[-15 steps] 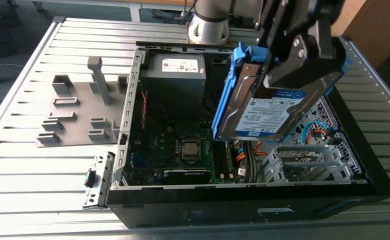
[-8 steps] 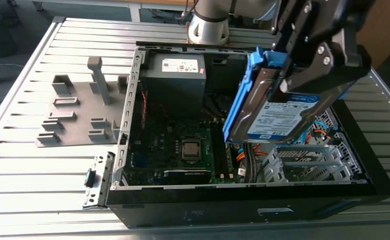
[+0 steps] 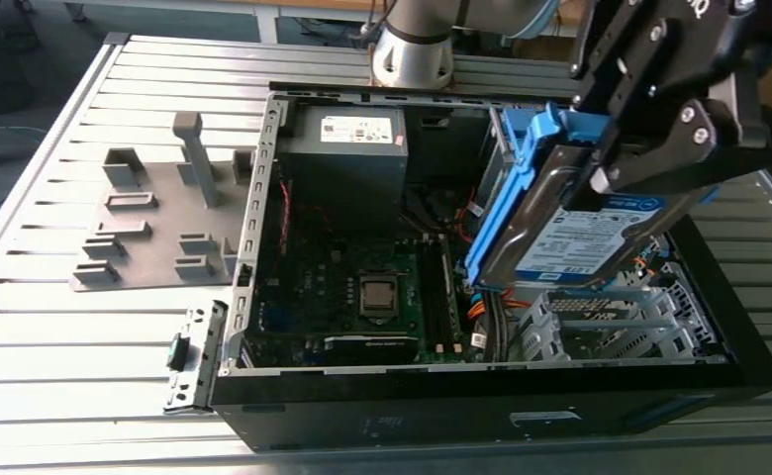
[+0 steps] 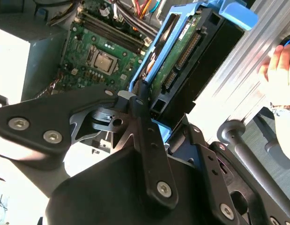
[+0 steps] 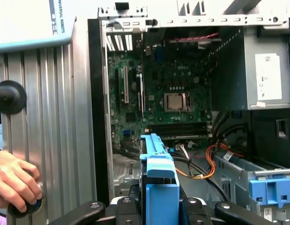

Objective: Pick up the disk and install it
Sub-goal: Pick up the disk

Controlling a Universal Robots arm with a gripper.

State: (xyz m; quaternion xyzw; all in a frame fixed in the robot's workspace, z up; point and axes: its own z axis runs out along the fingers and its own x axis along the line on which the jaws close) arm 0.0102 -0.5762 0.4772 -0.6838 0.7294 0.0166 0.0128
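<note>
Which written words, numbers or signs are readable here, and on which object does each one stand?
Label on the disk, held in the hand: print too small to read.
Sticker on the power supply: too small to read.
Motherboard: only a maker's mark, left unquoted.

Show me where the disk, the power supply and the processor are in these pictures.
the disk [image 3: 595, 236]: exterior view, on its white and blue label.
the power supply [image 3: 346, 170]: exterior view, on its grey face below the sticker.
the processor [image 3: 377, 294]: exterior view, on its metal lid.
</note>
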